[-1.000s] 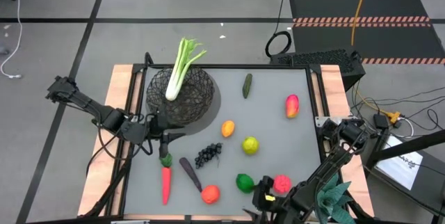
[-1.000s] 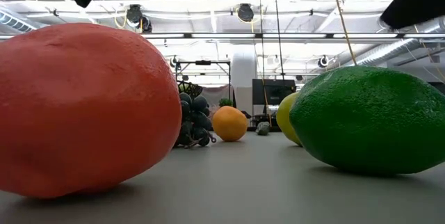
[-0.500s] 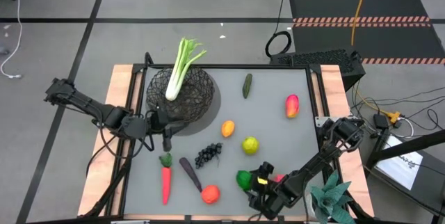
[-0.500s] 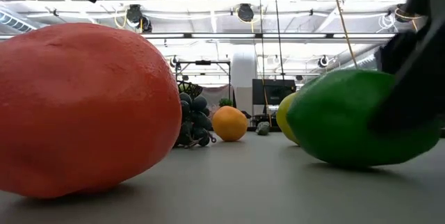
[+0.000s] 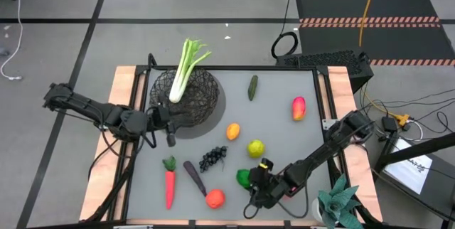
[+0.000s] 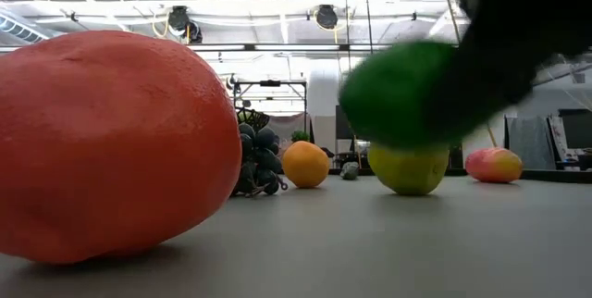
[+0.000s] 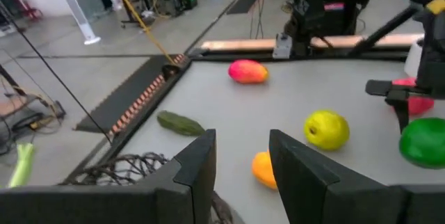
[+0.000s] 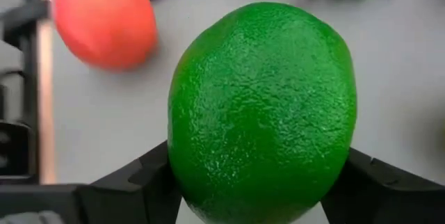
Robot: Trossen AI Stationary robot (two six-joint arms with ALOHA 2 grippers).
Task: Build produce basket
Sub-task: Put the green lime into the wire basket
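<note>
While the right gripper [image 5: 250, 183] is clamped on the green lime [image 5: 244, 178] near the desk's [image 5: 284, 136] front edge, the high view puts the left gripper [image 5: 169, 136] just off the basket's [image 5: 186, 97] front-left rim, fingers only a narrow way apart w/ nothing between them. Basket sits at the back-left of the desk w/ the leek [image 5: 183, 71] standing in it, leaves poking past the back edge. Cucumber [image 5: 252, 87] lies near the back edge, mango [image 5: 298, 107] toward the right edge. Mid-desk: orange [image 5: 232, 131], yellow-green apple [image 5: 255, 148], grapes [image 5: 212, 158]. Front-left: carrot [image 5: 169, 180], eggplant [image 5: 193, 176], red-orange round fruit [image 5: 215, 198]. Spiky teal plant [image 5: 341, 200] sits off the front-right corner.

Low view: red-orange fruit [image 6: 111, 145] fills the near side; lime [image 6: 407, 94] is off the desk surface, held up by the dark right gripper [image 6: 518, 48]. Under and beyond it are the apple [image 6: 409, 168], orange [image 6: 305, 164], grapes [image 6: 257, 161], mango [image 6: 493, 164].

Left wrist view: own fingers [image 7: 198, 168] narrowly parted, empty, w/ basket wire [image 7: 132, 165] right beside them. Farther off: cucumber [image 7: 181, 122], mango [image 7: 247, 72], apple [image 7: 326, 129], orange [image 7: 264, 168], lime [image 7: 422, 140] by the other arm.

Right wrist view: lime [image 8: 263, 113] fills the frame, gripper fingers [image 8: 139, 179] pressed on both its sides; red-orange fruit [image 8: 104, 21] lies on the desk beyond.
</note>
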